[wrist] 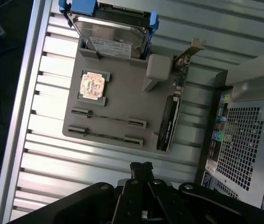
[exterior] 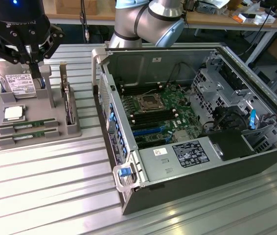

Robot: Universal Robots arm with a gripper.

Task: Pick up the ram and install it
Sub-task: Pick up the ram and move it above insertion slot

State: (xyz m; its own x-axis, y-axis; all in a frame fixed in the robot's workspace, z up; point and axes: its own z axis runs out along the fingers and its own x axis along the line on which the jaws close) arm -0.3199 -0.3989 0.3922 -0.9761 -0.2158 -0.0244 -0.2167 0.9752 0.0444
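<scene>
Seemingly closed, the claw (wrist: pixel 141 166) hangs near the white-labelled ram (exterior: pixel 28 125)

Two green ram sticks stand on edge, parallel and apart, in separate slots of the gray holder tray (exterior: pixel 35 143). The ram stick nearer the processor (exterior: pixel 29 124) and the outer ram stick (exterior: pixel 28 135) both carry white labels.
</scene>
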